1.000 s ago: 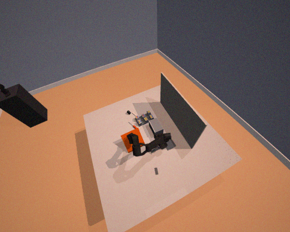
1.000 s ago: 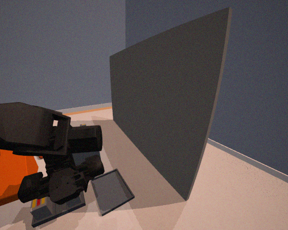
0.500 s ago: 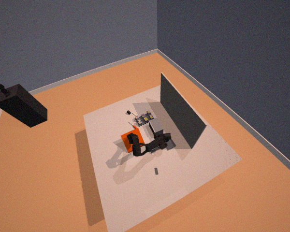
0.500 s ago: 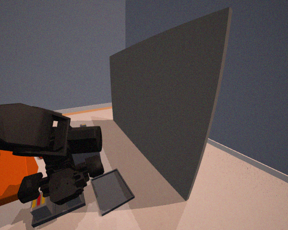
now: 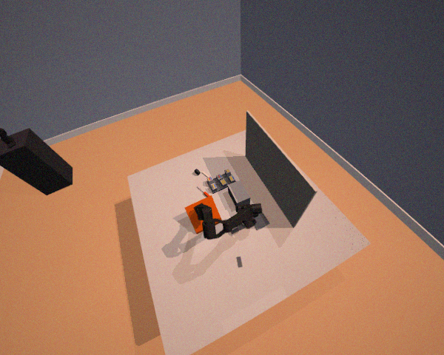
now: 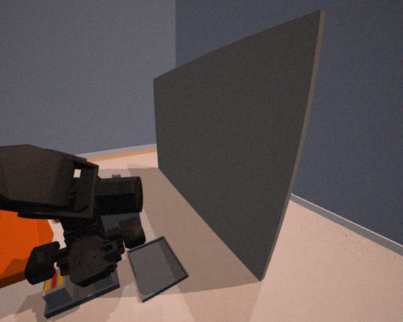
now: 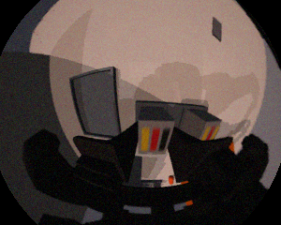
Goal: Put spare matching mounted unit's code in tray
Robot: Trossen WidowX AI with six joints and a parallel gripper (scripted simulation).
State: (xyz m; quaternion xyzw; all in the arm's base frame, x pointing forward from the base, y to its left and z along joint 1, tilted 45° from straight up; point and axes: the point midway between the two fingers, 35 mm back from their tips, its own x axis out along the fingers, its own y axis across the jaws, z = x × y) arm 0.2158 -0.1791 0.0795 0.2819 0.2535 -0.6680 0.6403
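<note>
1. Black, blocky parallel-jaw gripper [image 6: 74,257] is clamped on a small grey spare block with yellow and red stripes [image 7: 155,141], which sits on its dark rack plate [image 6: 61,300].
2. A second striped grey spare [image 7: 203,127] stands just beside it, at three o'clock in the wrist view.
3. The shallow grey square tray [image 6: 156,265] lies at nine o'clock of the held spare in that view, close by and holding nothing.
4. Risk, as I judge it: lifting could knock the neighbour, since one finger sits close against it.
5. A slanted carry could catch the tray rim.
</note>
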